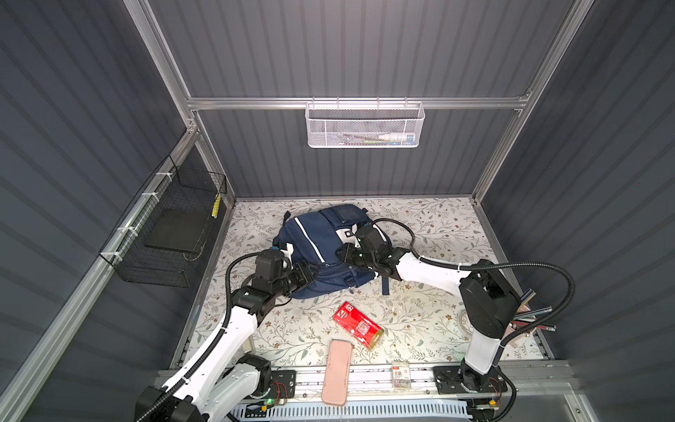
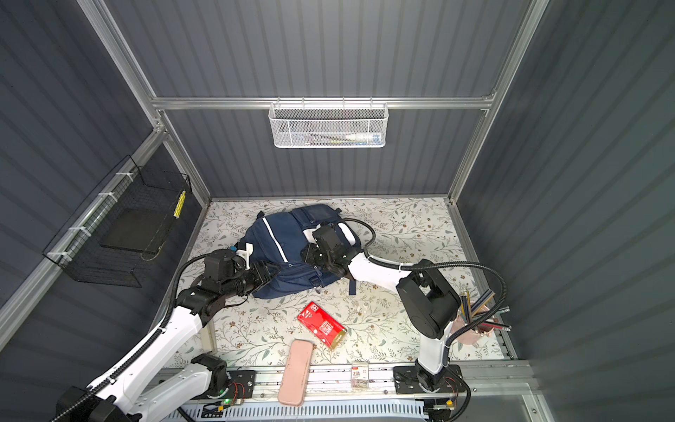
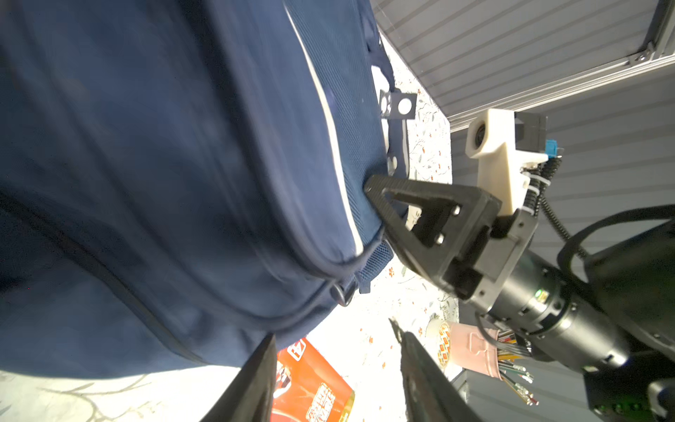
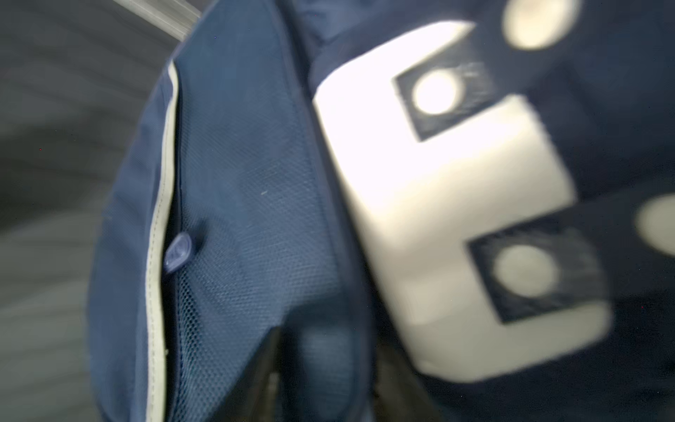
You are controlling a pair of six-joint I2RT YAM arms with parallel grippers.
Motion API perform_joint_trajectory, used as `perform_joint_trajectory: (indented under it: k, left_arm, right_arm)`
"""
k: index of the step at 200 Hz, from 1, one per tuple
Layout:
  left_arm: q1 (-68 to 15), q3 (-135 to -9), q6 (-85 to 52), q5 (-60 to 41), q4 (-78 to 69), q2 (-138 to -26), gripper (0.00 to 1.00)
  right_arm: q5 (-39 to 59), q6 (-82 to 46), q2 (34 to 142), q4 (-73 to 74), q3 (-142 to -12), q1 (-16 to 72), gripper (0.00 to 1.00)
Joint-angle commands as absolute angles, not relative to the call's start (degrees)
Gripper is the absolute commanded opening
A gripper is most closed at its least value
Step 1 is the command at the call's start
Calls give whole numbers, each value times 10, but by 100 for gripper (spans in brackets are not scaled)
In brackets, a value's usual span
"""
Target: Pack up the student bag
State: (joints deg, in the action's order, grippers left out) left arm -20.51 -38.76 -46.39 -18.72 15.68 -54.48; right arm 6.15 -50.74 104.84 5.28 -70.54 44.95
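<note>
White floral surface (image 1: 420, 310) held navy student bag (image 1: 321, 248) at far-middle, long axis far-to-near, near end toward both arms. Right tool (image 1: 345, 255) sat on its top panel, jaws astride a fabric fold; couldn't tell if clenched. Left tool (image 1: 312, 272) released, empty, just beside near-left corner.

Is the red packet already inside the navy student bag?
No, the red packet lies on the floral table in front of the student bag, outside it.

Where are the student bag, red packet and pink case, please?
student bag (image 1: 314, 230): a top view, front panel.
red packet (image 1: 356, 323): a top view, centre.
pink case (image 1: 336, 372): a top view, centre.
</note>
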Motion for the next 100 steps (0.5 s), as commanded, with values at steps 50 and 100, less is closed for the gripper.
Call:
perform_joint_trajectory:
  k: [50, 100]
  left_arm:
    - [-211, -433, -336, -146, 205, -539, 47]
    - [-223, -426, -332, -128, 130, -569, 53]
  right_arm:
    - [29, -533, 1012, 136, -730, 481, 0]
    - [60, -564, 999, 169, -730, 488, 0]
